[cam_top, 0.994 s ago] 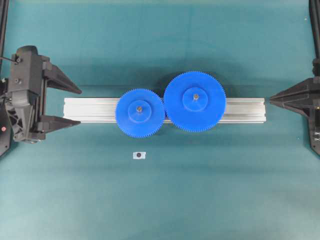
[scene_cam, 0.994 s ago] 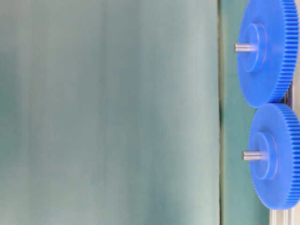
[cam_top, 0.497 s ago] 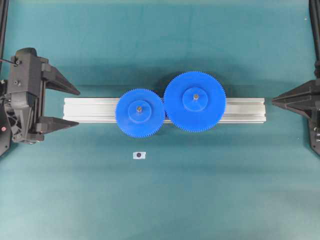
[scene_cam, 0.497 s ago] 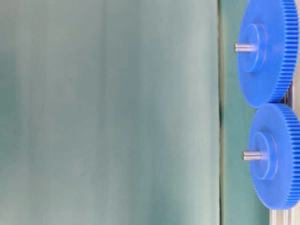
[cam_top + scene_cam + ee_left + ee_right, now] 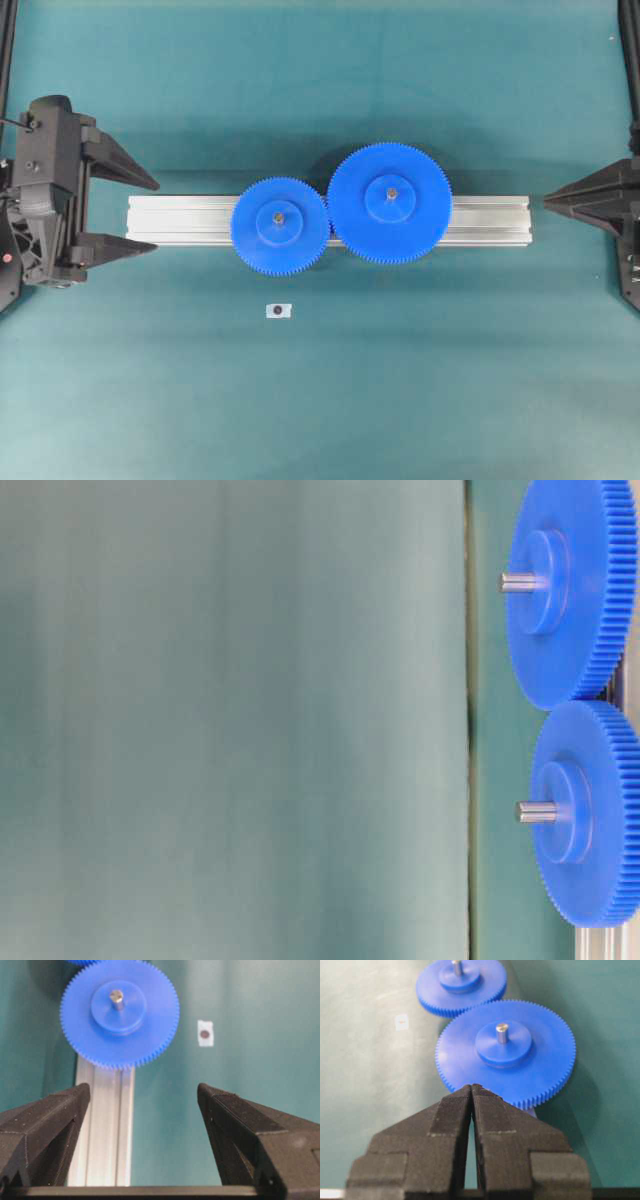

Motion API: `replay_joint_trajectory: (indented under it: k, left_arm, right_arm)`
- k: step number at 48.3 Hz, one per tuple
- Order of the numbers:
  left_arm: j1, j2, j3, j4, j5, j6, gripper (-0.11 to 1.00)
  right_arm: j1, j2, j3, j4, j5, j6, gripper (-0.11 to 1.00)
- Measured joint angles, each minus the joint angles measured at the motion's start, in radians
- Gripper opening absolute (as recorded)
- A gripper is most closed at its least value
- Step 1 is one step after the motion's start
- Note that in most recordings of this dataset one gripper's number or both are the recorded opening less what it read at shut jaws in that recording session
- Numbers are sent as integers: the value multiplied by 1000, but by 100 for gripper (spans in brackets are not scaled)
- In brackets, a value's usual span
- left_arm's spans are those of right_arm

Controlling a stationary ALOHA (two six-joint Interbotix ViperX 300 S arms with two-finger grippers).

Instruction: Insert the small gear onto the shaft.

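Already the small gear (image 5: 280, 225) sits on the shaft (image 5: 279, 213), left of the large gear (image 5: 389, 203), teeth meshed. It looks light, rigid, slick plastic; its raised hub seems the likeliest hold. Left end effector (image 5: 128, 211) gapes wide; right end effector (image 5: 548, 201) is pinched closed, empty.

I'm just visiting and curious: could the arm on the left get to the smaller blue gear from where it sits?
Probably yes. The left gripper is open, facing along the aluminium rail toward the small gear, with nothing between them. The gear already sits on its shaft, beside the larger gear.
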Motion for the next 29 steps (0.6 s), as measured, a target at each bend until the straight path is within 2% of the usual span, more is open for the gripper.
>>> replay_joint_trajectory:
  k: [29]
  left_arm:
    - [0, -6, 3, -2, -2, 0, 86]
  right_arm:
    - [-11, 0, 0, -2, 0, 0, 10]
